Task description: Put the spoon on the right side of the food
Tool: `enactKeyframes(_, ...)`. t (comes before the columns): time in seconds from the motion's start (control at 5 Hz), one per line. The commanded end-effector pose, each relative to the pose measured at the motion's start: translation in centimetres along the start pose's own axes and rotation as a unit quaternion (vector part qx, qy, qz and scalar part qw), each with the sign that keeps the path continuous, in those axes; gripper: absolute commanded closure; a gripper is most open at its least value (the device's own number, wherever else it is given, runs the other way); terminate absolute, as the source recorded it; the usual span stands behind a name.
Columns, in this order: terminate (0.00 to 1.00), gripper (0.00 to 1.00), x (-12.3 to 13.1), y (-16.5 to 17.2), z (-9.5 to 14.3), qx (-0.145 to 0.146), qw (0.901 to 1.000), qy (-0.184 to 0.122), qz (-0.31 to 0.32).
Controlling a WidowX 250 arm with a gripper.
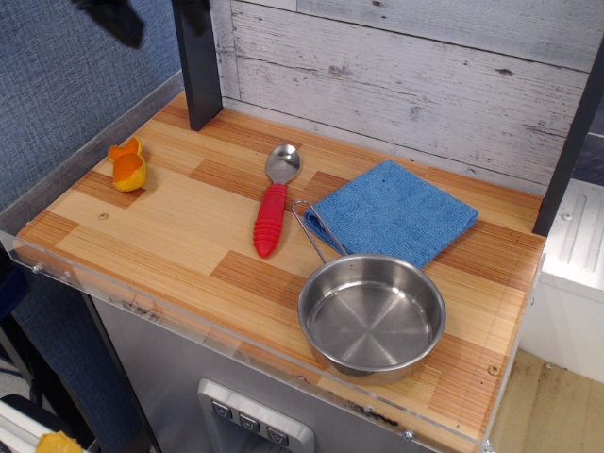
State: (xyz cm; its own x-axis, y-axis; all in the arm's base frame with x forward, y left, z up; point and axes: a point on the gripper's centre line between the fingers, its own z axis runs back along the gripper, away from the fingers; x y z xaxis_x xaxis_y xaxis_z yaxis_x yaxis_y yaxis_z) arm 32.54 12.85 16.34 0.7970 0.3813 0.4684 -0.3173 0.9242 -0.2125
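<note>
The spoon [274,203] lies flat near the middle of the wooden counter, its shiny metal bowl toward the back wall and its ribbed red handle toward the front. The food [127,166], a small lumpy orange and yellow piece, lies at the counter's left side, well to the left of the spoon. Only a dark, blurred tip of my gripper [113,21] shows at the top left corner, high above the counter and behind the food. How its jaws stand cannot be seen. It holds nothing that I can see.
A folded blue cloth [392,211] lies right of the spoon. A steel pot [371,315] with a thin wire handle stands at the front right, its handle reaching toward the spoon. A dark post [198,61] stands at the back left. A clear rim edges the counter [170,245].
</note>
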Motion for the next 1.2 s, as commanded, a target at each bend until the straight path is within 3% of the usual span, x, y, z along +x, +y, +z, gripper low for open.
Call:
enactKeyframes(0.0,0.00,0.00,-1.0,-2.8,-1.6,-0.036,0.9977,0.015,-0.056)
enactKeyframes(0.4,0.00,0.00,-3.7,-3.9,-7.1,-0.038,0.9928,0.050,-0.102)
enactKeyframes(1.0,0.00,0.00,-5.3,-4.0,-11.2,-0.024,0.9908,0.090,-0.098)
